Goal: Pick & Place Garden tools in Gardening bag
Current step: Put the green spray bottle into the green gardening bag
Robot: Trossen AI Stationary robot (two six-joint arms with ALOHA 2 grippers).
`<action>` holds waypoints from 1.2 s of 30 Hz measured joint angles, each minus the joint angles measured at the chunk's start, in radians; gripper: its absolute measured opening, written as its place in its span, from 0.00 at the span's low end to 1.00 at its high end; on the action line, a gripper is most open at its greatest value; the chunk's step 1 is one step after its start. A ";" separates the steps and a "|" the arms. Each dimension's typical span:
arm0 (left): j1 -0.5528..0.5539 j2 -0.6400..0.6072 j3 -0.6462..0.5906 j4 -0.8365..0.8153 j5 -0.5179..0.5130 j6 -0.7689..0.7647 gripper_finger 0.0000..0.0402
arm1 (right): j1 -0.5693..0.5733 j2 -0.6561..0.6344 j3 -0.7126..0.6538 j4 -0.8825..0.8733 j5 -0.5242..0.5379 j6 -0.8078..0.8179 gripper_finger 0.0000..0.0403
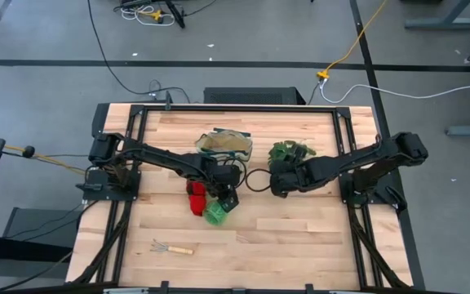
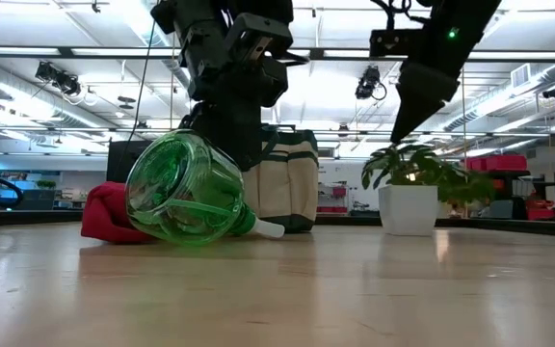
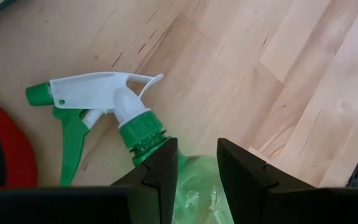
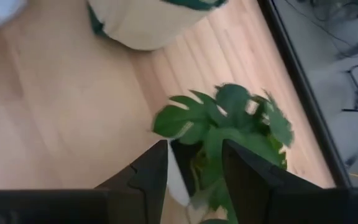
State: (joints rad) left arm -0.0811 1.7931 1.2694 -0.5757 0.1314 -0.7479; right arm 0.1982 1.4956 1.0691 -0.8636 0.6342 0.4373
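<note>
A: What is the left gripper (image 3: 196,165) doing?

B: Its fingers hang part open over the green spray bottle (image 2: 183,189). The bottle lies tipped on the table, beside the red gloves (image 2: 106,214), just in front of the bag (image 1: 225,144).

A: And the right gripper (image 4: 194,171)?

B: It hangs open over the plant (image 4: 229,124), holding nothing.

A: What next?

B: I think lift the bottle, then drop it in the bag.

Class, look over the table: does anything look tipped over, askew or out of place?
Yes. The green spray bottle lies on its side beside the red gloves, its white nozzle on the wood, under the left end effector. A small rake lies alone near the table's front edge.
</note>
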 joint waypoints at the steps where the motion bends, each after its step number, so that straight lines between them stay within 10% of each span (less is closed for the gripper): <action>1: 0.000 0.001 0.000 0.000 0.000 0.000 0.30 | 0.000 0.000 0.000 0.007 -0.008 -0.001 0.38; 36: 0.026 0.073 0.107 -0.196 -0.009 0.046 0.27 | 0.000 0.000 0.000 0.016 -0.022 -0.031 0.38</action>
State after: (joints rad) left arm -0.0546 1.8664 1.3766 -0.7714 0.1225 -0.7023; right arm 0.1982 1.4956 1.0691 -0.8471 0.6121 0.4065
